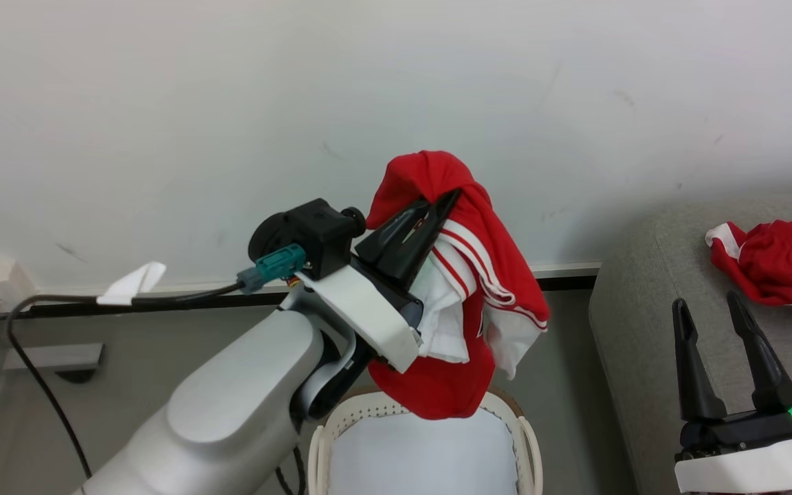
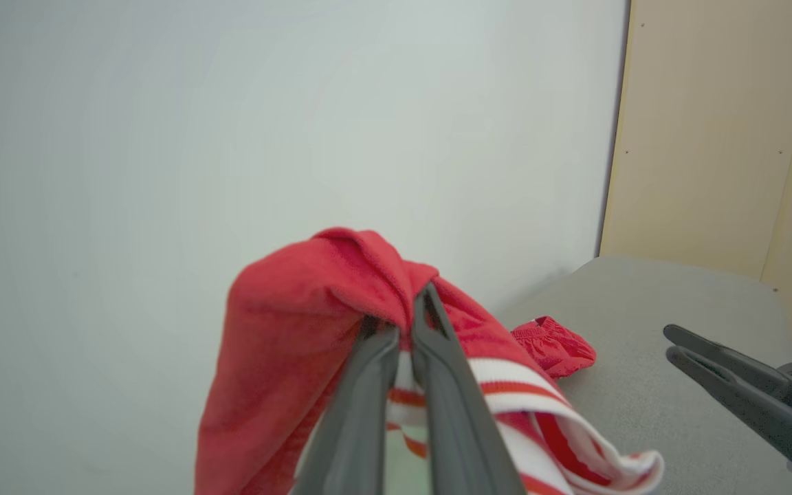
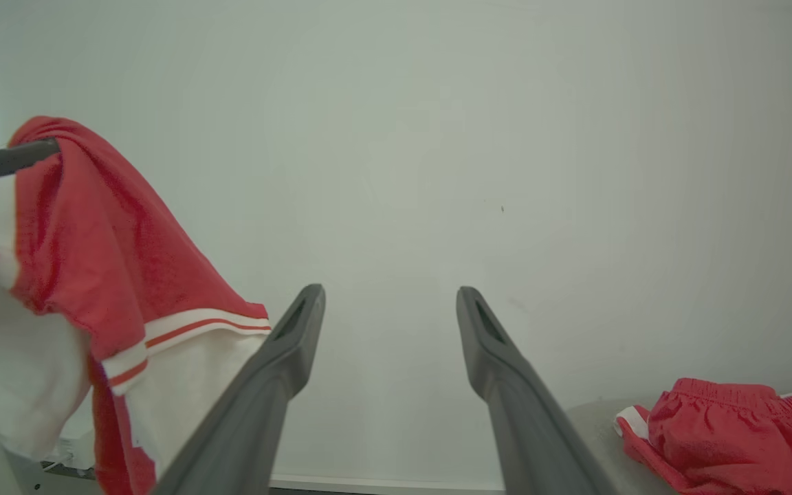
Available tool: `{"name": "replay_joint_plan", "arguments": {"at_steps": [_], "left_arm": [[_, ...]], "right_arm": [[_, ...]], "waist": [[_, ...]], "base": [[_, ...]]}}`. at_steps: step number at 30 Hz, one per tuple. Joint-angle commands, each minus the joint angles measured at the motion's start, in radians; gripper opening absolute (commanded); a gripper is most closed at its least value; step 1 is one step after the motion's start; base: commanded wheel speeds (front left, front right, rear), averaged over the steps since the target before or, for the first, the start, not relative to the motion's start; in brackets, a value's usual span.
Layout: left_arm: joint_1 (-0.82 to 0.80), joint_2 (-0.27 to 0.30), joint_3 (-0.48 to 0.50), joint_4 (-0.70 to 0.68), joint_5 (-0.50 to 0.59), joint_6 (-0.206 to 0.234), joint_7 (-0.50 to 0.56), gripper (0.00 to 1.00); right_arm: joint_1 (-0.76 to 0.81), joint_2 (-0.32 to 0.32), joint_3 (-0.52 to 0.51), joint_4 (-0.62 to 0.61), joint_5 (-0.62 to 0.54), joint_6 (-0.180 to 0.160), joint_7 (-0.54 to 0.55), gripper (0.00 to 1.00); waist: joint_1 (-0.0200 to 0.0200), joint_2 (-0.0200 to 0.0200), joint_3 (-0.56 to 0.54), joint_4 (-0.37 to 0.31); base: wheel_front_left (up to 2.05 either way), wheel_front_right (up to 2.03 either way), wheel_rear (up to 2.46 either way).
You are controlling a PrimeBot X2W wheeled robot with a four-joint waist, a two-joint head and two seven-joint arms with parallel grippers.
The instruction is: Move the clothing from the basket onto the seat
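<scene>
Red-white garment [image 1: 482, 213] hangs from left gripper [image 1: 448, 200] over white-lined basket [image 1: 528, 447]

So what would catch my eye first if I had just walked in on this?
The red and white garment dangles high against the white wall, pinched in the shut left jaws above the basket. Next comes a second red garment lying on the grey sofa at the right, with the right jaws standing open and empty low in front of it.

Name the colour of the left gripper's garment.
The garment is red with white-striped trim; best in head view.
</scene>
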Motion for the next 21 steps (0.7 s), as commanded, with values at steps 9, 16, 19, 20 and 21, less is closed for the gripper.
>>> {"name": "replay_joint_plan", "arguments": {"at_steps": [9,16,19,20,21], "left_arm": [[-0.009,0.031,0.018,-0.095,0.000,0.039,0.035,0.00],[0.004,0.037,0.019,-0.112,-0.007,0.055,0.036,0.00],[0.006,0.039,0.023,-0.109,-0.011,0.058,0.034,0.00],[0.006,0.040,0.023,-0.107,-0.011,0.060,0.034,0.00],[0.005,0.040,0.024,-0.106,-0.011,0.061,0.033,0.00]], "right_arm": [[0.009,-0.006,0.052,0.007,0.014,-0.002,0.001,1.00],[0.002,-0.022,0.106,-0.006,0.020,-0.002,0.001,1.00],[-0.005,-0.040,0.158,-0.019,0.006,-0.002,0.001,1.00],[-0.009,-0.049,0.183,-0.019,0.002,-0.002,0.001,1.00],[-0.015,-0.056,0.202,-0.021,0.001,-0.002,0.001,1.00]], "waist": [[0.0001,-0.0001,-0.010,-0.003],[0.0001,-0.0001,-0.005,-0.005],[0.0001,-0.0001,0.000,-0.007],[0.0001,-0.0001,0.001,-0.009],[0.0001,-0.0001,0.003,-0.010]], "base": [[0.00,0.00,0.00],[0.00,0.00,0.00],[0.00,0.00,0.00],[0.00,0.00,0.00],[0.00,0.00,0.00]]}}
